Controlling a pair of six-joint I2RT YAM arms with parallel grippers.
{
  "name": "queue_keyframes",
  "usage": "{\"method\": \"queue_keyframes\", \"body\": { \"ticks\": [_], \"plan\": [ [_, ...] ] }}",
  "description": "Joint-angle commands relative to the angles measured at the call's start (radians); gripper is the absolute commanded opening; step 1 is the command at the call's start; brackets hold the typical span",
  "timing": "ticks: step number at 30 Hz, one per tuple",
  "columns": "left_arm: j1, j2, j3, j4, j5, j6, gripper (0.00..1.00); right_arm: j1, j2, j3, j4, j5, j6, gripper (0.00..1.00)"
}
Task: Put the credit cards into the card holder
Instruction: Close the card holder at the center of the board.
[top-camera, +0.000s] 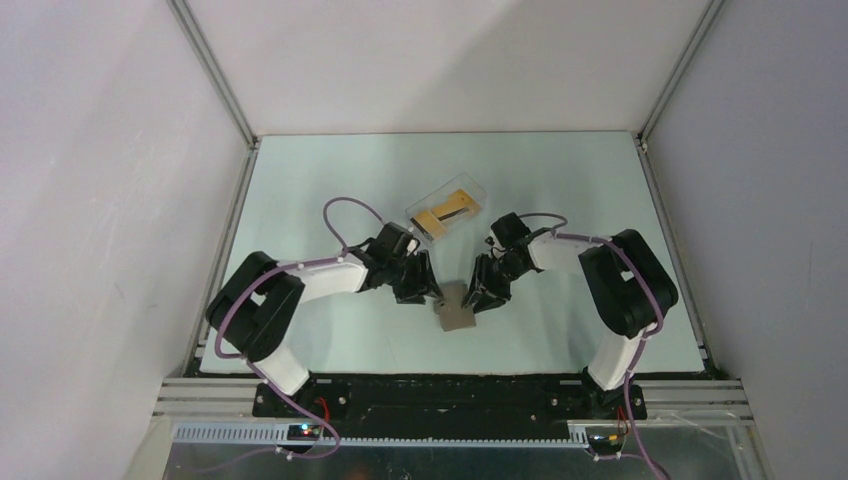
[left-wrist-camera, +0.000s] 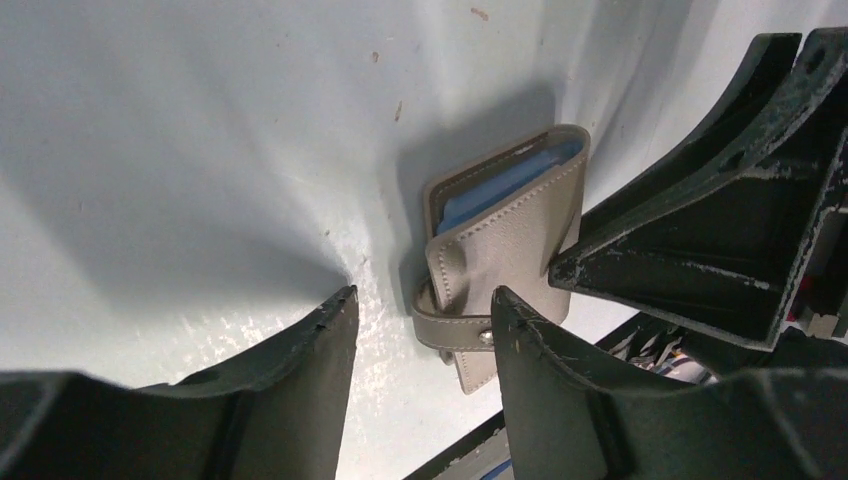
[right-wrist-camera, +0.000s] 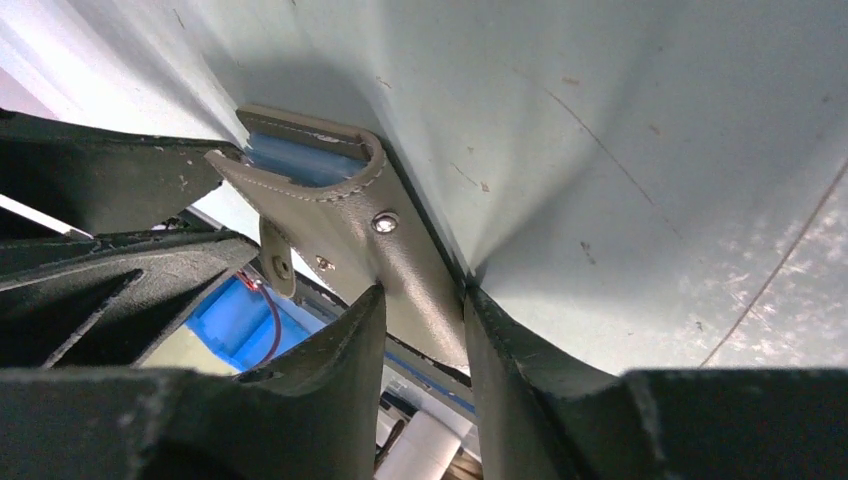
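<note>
Centre of the overhead frame: right gripper (right-wrist-camera: 420, 292) tight on the grey card holder (top-camera: 457, 313), left gripper (left-wrist-camera: 422, 300) open beside it.

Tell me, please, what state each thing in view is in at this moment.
card holder: strap unsnapped, cover partly open, blue showing inside.
credit cards: lying in the clear box, none seen in the holder.
clear box: beyond the grippers, holding the cards; lid cannot be told.
left gripper: open, empty, tips beside the holder's strap.
right gripper: closed on the holder's cover.
</note>
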Motion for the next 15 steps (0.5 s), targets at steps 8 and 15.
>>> {"method": "queue_keyframes", "body": {
  "ticks": [8, 15],
  "plan": [
    [0.0, -0.135, -0.064, 0.018, -0.02, -0.016, 0.58, 0.007, 0.088, 0.007, 0.023, 0.142, -0.007, 0.26],
    [0.025, -0.201, -0.111, 0.038, -0.031, -0.021, 0.6, 0.01, 0.098, 0.006, 0.03, 0.132, -0.007, 0.24]
  ]
}}
